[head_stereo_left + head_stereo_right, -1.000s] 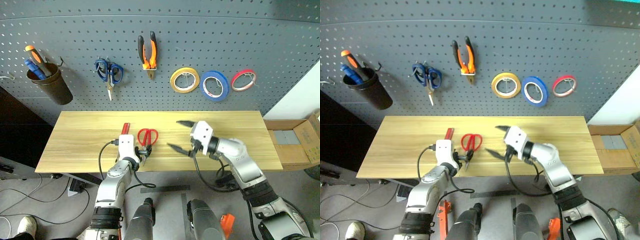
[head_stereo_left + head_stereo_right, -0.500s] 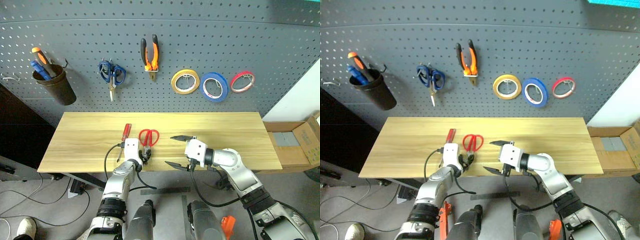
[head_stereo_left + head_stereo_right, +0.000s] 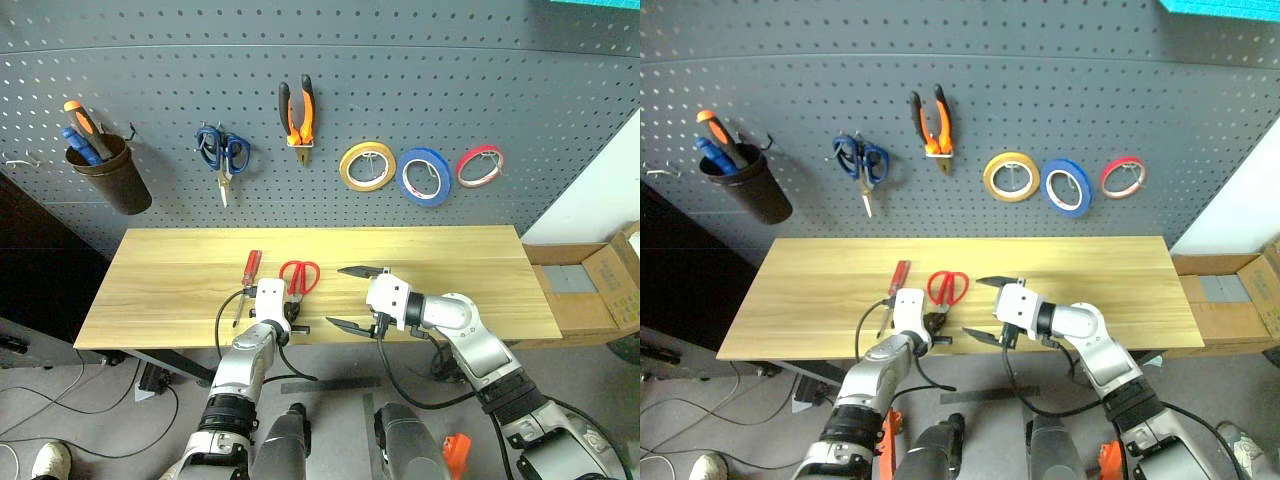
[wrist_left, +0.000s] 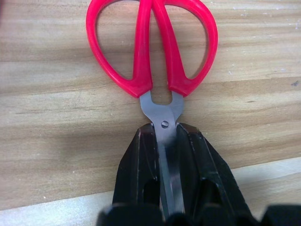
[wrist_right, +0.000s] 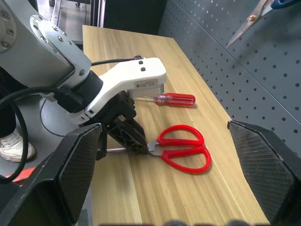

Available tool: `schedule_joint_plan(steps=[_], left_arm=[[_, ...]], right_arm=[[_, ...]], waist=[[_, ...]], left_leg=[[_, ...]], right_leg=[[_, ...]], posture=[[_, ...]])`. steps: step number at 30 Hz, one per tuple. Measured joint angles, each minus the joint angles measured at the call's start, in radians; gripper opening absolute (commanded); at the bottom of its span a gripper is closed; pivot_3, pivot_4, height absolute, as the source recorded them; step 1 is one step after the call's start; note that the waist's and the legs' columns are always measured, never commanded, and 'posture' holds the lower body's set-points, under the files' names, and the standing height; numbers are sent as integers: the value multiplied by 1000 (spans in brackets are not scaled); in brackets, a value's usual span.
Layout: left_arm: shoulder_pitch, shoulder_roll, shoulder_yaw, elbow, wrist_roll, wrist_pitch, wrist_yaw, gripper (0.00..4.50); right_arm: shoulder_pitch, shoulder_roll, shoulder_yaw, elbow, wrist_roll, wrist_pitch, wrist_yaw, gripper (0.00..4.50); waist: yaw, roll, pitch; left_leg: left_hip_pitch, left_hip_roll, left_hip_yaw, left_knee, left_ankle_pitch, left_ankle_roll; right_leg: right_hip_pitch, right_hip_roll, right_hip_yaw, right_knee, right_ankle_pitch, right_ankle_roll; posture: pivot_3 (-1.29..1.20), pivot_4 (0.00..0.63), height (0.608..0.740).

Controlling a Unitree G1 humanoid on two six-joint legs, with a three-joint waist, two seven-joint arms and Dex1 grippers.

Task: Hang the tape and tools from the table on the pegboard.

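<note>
Left pincer (image 4: 168, 155) pressed together on the blades of the red-handled scissors (image 4: 151, 52), just below the pivot screw; scissors lie flat on the desk (image 3: 150, 280), handles pointing toward the pegboard (image 3: 400, 60). Slim red-handled screwdriver (image 3: 251, 268) lies just beside the scissors, on their left, untouched. Right pincer (image 3: 345, 298) spread wide, hovering over the desk to the right of the scissors, holding nothing. Handling, as a judgement: scissors look light and stiff, steel blades smooth and likely slippery in a flat pinch, so the grip near the pivot seems sensible; it leaves the handle loops free to go over a hook. Screwdriver looks light and rigid, could roll; take it across the handle. On the pegboard, relative to the scissors: orange-and-black pliers (image 3: 298, 110) straight above, blue-handled scissors (image 3: 222, 152) up and left, a dark cup (image 3: 110, 175) with orange and blue-handled screwdrivers far left, then yellow tape ring (image 3: 367, 165), blue tape roll (image 3: 427, 176) and thin red tape ring (image 3: 478, 165) up and right. Count: two scissors, one pliers, three tape rings, one screwdriver on the desk, what looks like two in the cup. Left to hang: red scissors and red screwdriver.
</note>
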Motion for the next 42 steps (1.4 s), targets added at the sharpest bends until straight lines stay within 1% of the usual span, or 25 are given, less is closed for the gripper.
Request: schedule_joint_plan(steps=[2, 4, 6, 7, 8, 10, 13, 16, 17, 19, 20, 23, 30, 38, 42], left_arm=[[46, 26, -25, -66, 25, -1, -12, 249], [128, 73, -55, -195, 62, -6, -15, 249], [183, 111, -64, -285, 96, -18, -9, 249], [223, 137, -64, -335, 120, -32, -6, 249], [282, 184, -63, -399, 154, -66, 2, 249], [338, 238, -44, -460, 199, -108, 14, 249], [381, 293, -10, -529, 240, -179, 24, 249], [386, 328, 26, -569, 259, -259, 28, 249], [383, 338, 33, -572, 261, -279, 27, 249], [354, 391, 40, -547, 270, -342, 10, 249], [313, 429, 48, -511, 276, -380, 2, 249], [206, 467, 85, -424, 277, -442, -4, 249], [63, 473, 111, -285, 261, -519, -15, 249], [-4, 457, 113, -220, 214, -516, -57, 249], [-19, 430, 116, -198, 168, -471, -78, 249]], right_arm=[[-4, 2, -21, -13, 18, 22, -1, 4500], [-10, 2, -51, -67, 47, 60, -5, 4500], [-23, 9, -65, -112, 71, 94, -12, 4500], [-28, 20, -70, -139, 81, 112, -20, 4500], [-30, 37, -81, -174, 99, 137, -32, 4500], [-36, 48, -104, -208, 119, 167, -51, 4500], [-50, 75, -119, -227, 144, 196, -77, 4500], [-82, 105, -123, -232, 154, 206, -98, 4500], [-88, 110, -124, -233, 155, 207, -104, 4500], [-106, 127, -130, -232, 155, 207, -118, 4500], [-120, 139, -133, -227, 155, 205, -128, 4500], [-140, 157, -133, -212, 155, 195, -133, 4500], [-162, 161, -142, -174, 153, 174, -149, 4500], [-162, 157, -143, -171, 152, 173, -159, 4500], [-162, 152, -144, -171, 152, 173, -170, 4500]], waist=[[-3, 0, -1], [-9, 1, -1], [-9, 1, -3], [-12, 1, -6], [-17, 0, -10], [-14, 4, -18], [1, 5, -30], [10, 6, -44], [12, 5, -48], [16, 5, -53], [20, 5, -55], [24, 6, -65], [21, 5, -74], [-1, 5, -85], [-14, 5, -92]], left_leg=[[0, 0, 0, 0, 0, 0], [0, 1, 0, -1, 0, 0], [0, 1, -1, -1, 0, 0], [0, 2, 0, -2, 0, 0], [0, 3, 0, -2, 0, 0], [0, 3, -1, -2, 0, 0], [0, 3, -1, -2, -1, 0], [0, 2, -1, -2, -2, -3], [0, 3, -1, -2, -2, -3], [0, 2, -1, -2, -1, -2], [0, 1, -1, -2, -1, -1], [0, 0, -1, -2, 0, -1], [0, -1, 0, -2, 0, 0], [0, -1, -1, -2, 0, 0], [1, -1, -1, -2, 0, 0]], right_leg=[[-1, 0, 1, 0, 0, 0], [-2, 0, 1, 1, 0, 0], [-2, 0, 1, 0, 0, -1], [-2, 0, 1, 0, 0, -1], [-2, 0, 1, 0, 0, -1], [-2, -1, 1, 0, 0, -1], [-2, -1, 0, -2, 0, -1], [-1, -1, 0, -3, 0, -1], [-1, -1, 0, -3, 0, -1], [-1, -1, -1, -3, 1, -2], [-2, 0, -2, -2, 1, -2], [-2, 2, -2, -2, 1, -3], [-2, 2, -1, -2, 2, -3], [-2, 2, -1, -1, 2, -3], [-1, 2, -1, 0, 2, -3]], posture=[[-209, 169, 740], [-201, 158, 740], [-191, 151, 740], [-187, 148, 740], [-182, 145, 740], [-168, 135, 740], [-154, 121, 740], [-140, 109, 740], [-135, 103, 740], [-131, 100, 740], [-132, 93, 740], [-137, 87, 740], [-152, 77, 740], [-168, 72, 740], [-174, 70, 740]])
